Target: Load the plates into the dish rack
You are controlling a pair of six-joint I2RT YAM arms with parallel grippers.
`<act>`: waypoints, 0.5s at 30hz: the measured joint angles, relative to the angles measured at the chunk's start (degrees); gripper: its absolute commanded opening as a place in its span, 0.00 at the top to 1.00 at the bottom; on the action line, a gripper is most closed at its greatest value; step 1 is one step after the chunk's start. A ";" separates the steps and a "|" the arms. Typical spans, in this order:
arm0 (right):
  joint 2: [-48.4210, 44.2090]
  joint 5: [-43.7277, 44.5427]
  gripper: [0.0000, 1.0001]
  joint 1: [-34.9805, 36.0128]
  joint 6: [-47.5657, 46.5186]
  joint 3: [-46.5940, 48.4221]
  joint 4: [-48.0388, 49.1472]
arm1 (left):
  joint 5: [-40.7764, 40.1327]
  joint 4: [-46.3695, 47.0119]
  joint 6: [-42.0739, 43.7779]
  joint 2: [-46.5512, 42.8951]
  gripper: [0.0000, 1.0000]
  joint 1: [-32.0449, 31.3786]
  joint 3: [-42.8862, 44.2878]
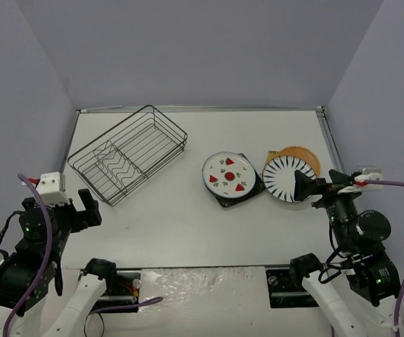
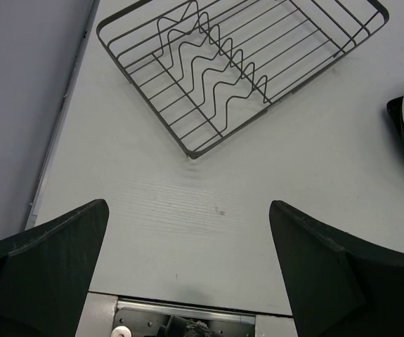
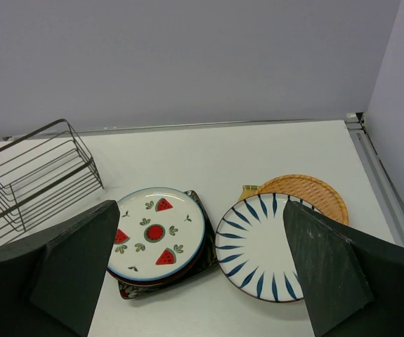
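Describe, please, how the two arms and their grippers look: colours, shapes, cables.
Both arms are mostly black, with white lower links. The left gripper and right gripper each have two broad, matte black, wedge-shaped fingers. A purple cable runs along each arm. A small white box sits on each wrist, and a green light glows on each arm.

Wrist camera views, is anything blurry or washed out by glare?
Left wrist: the thin dark wire dish rack is sharp; the left gripper's dark fingers are near-black with little detail. Right wrist: the white round plate with red fruit motifs is crisp, with no glare and even light.
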 measured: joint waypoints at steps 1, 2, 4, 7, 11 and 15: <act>0.09 -0.02 0.00 0.00 0.00 0.00 -0.07 | 0.02 0.00 -0.02 0.13 0.03 0.00 0.00; 0.19 -0.06 0.00 0.00 0.02 0.00 -0.10 | 0.16 0.00 -0.09 0.33 0.03 0.00 0.00; 0.57 -0.21 0.00 0.00 0.49 0.00 -0.24 | 0.56 0.00 -0.14 0.84 0.03 0.00 0.00; 1.72 -1.27 0.00 0.00 2.14 -0.37 -0.36 | 1.40 0.01 -0.27 1.81 0.03 0.00 0.00; 3.80 -2.10 0.00 0.00 5.68 -3.45 -0.39 | 2.65 0.00 -0.64 3.17 0.03 0.00 0.00; 7.42 -1.80 0.00 0.00 10.91 -7.25 -1.09 | 4.14 0.08 -0.93 4.79 0.03 0.00 0.00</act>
